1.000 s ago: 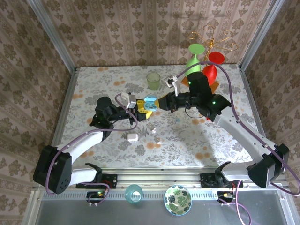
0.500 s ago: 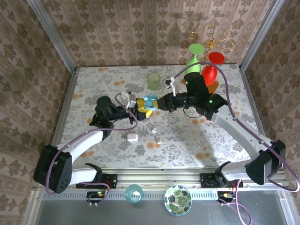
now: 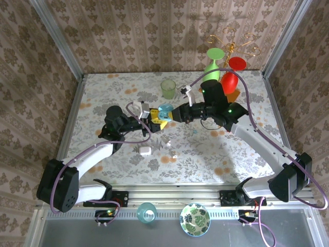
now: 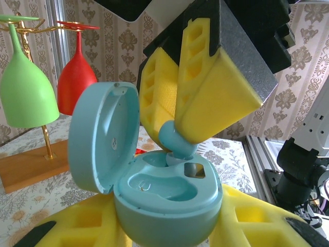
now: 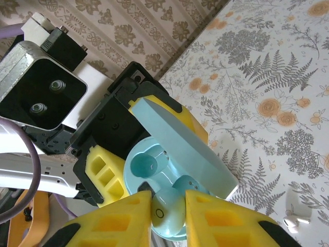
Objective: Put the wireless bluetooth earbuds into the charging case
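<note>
Clamping the open charging case (image 4: 164,198) above mid-table, the left gripper (image 3: 154,119) has green and red glasses along its view's left edge. Facing it, the right gripper (image 3: 174,114) pinches a pale blue earbud (image 5: 167,210), tip at a case socket. Below lie a white case (image 3: 144,150) and white earbuds (image 3: 174,153); a glass rack (image 3: 230,62) crowds the right rear corner.

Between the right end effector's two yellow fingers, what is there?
A pale blue plastic earbud, just over the open pale blue charging case, seen in the right wrist view.
</note>
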`<action>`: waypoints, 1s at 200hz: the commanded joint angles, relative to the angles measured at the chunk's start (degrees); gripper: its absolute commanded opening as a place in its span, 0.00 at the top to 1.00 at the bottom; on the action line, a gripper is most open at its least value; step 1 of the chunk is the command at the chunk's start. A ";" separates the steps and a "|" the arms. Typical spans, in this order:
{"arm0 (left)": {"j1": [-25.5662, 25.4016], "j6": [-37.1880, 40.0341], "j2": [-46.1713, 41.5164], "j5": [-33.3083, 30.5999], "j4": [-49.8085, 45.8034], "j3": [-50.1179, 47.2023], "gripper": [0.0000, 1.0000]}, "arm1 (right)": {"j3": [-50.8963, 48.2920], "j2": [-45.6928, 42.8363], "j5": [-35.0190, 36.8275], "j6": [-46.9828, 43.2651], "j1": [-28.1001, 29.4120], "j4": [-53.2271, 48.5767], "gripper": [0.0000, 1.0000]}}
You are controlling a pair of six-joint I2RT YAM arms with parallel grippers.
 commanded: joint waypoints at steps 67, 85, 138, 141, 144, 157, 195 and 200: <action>-0.38 -0.15 -0.18 0.46 2.46 1.21 0.74 | 0.70 -2.41 3.13 -0.44 0.23 -1.22 0.51; -0.38 -0.06 -0.18 0.34 2.50 0.96 0.75 | -0.34 -4.39 4.17 -0.64 0.06 -0.41 0.39; 0.56 0.38 -1.60 0.04 1.56 0.34 0.74 | -8.36 -12.00 12.15 1.81 -3.26 3.95 0.31; 0.58 0.57 -1.74 0.02 1.30 0.29 0.74 | -9.16 -12.54 12.82 2.17 -3.69 4.26 0.31; 0.66 0.63 -1.96 -0.07 1.01 0.26 0.74 | -9.97 -13.07 13.41 2.39 -4.12 4.59 0.31; 0.74 1.60 -3.07 -0.24 -0.77 0.29 0.74 | -13.54 -14.97 15.71 3.75 -6.20 5.67 0.31; 0.81 3.24 -5.31 -0.77 -3.86 0.33 0.75 | -20.65 -15.21 23.54 6.44 -10.35 5.02 0.32; 0.83 3.32 -5.42 -0.75 -3.92 0.30 0.74 | -20.91 -14.25 25.00 7.35 -10.69 4.28 0.32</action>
